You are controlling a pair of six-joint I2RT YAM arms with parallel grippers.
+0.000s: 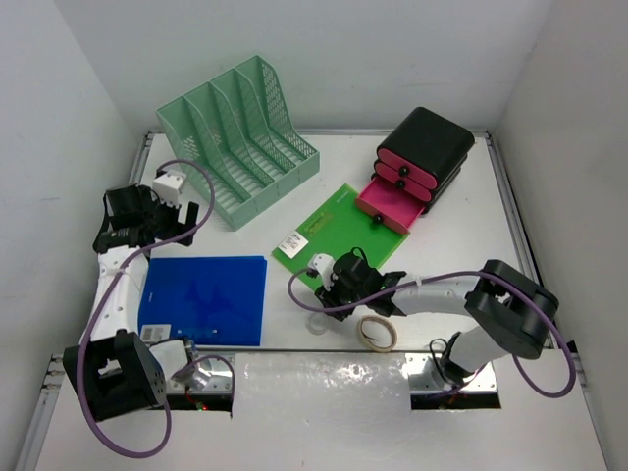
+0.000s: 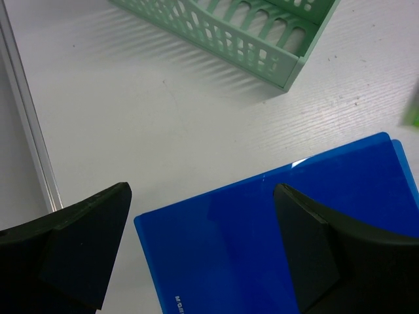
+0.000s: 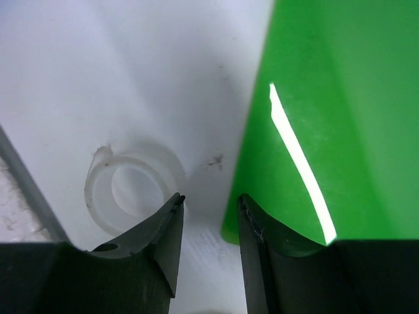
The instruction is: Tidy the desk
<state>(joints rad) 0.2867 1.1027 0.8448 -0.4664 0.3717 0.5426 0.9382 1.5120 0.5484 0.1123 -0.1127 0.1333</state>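
Closest to the arm bases lay a tape roll (image 1: 376, 333), flat on the desk (image 1: 461, 255), whose white top ran under everything out to its silver rails and the white walls. Left of the roll, a blue folder (image 1: 206, 299) lay flat and square to the near edge.

Just past the roll, the right gripper (image 1: 337, 280) reached leftward, low over the desk. Its wrist view showed the fingers drawn near together with a narrow slit between them, pinching nothing. A translucent white ring (image 3: 131, 190) sat just beside one finger, and the near corner of a green folder (image 3: 327, 98) just beside the other. From that corner the folder's long axis ran away to the far right, towards the open pink drawer (image 1: 392, 203) of a black drawer unit (image 1: 427, 147).

Farther back on the left, the left gripper (image 1: 147, 221) hung over the blue folder's far left corner, fingers spread wide and empty. Beyond it stood a mint file rack (image 1: 240, 137).

By position, the right arm was nearer the green folder, whose edge lay to one side of the slit rather than in it.
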